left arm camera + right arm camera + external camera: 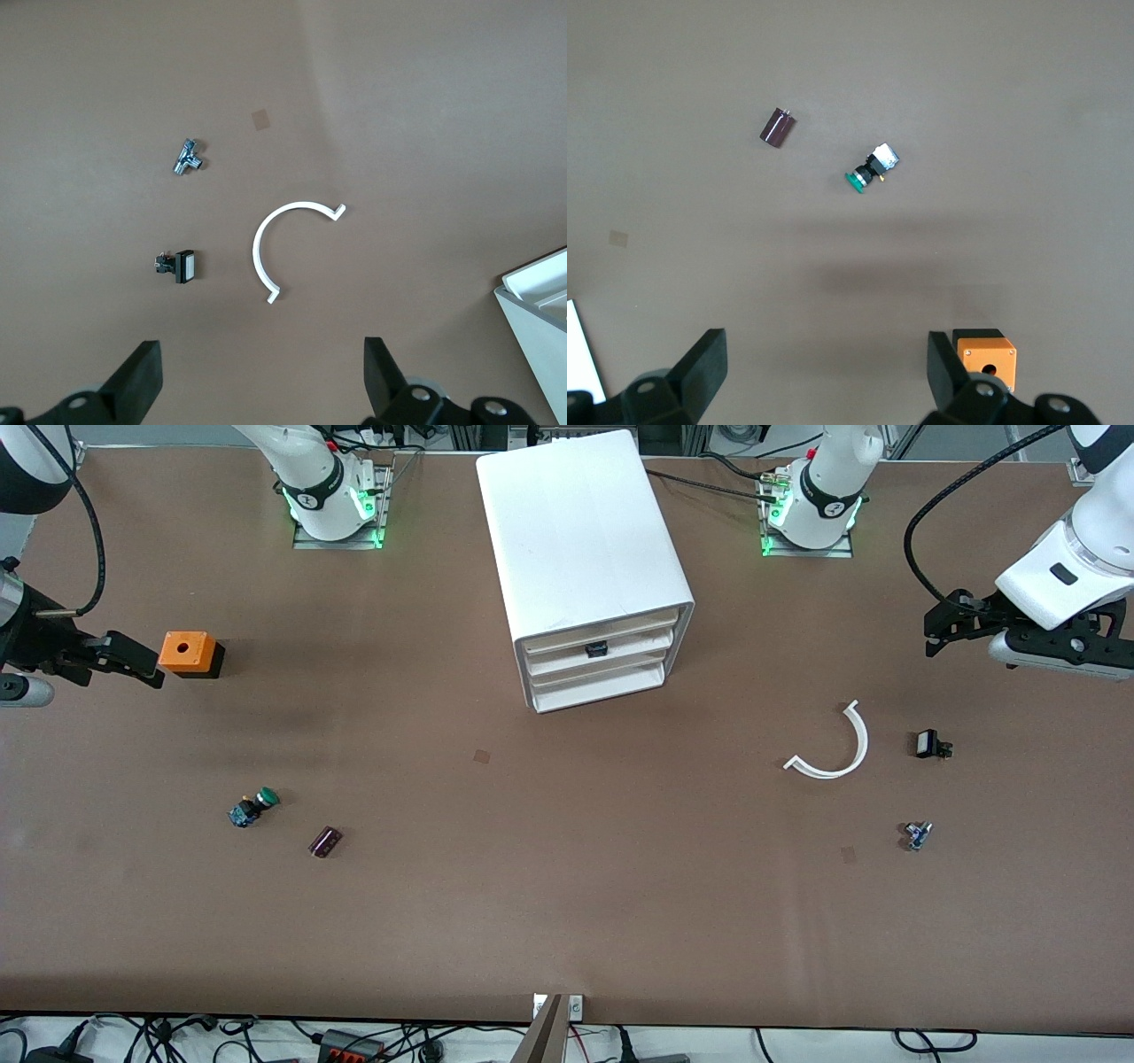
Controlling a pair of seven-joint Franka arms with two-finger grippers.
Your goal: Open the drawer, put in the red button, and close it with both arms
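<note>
Looking at the grippers first, how do they stand? (Ana)

Both have the fingers spread and nothing between them. The left gripper (pixel 941 624) hangs over the table in the upper part of the frame, at the left arm's end. The right gripper (pixel 137 662) hangs at the frame's edge at the right arm's end, just beside an orange box (pixel 188 654) with a round hole in its top. (Tomas)

And the task's things? (Ana)

The white drawer cabinet (pixel 585 558) stands in the upper middle of the frame. All its drawers (pixel 595 664) look pushed in. I see no red button anywhere on the table. The only button in view is a green button (pixel 257 806), in the lower part of the frame toward the right arm's end, with a dark cylinder (pixel 325 841) near it. (Tomas)

Which step is it, then? (Ana)

I judge that it fits two stages. Either the red button is already inside a shut drawer and the job is finished, or the drawer waits to be opened and the button is outside what the cameras show. The pictures do not decide, so I name no next move. (Tomas)

What else lies there? (Ana)

Toward the left arm's end: a white curved strip (pixel 833 748), a small black switch (pixel 928 744) and, lower in the frame, a small metal part (pixel 917 834). (Tomas)

Any writing? (Ana)

None that I can read. A small black tab (pixel 596 649) sits on one drawer's front; whether it carries text I cannot tell. (Tomas)
</note>
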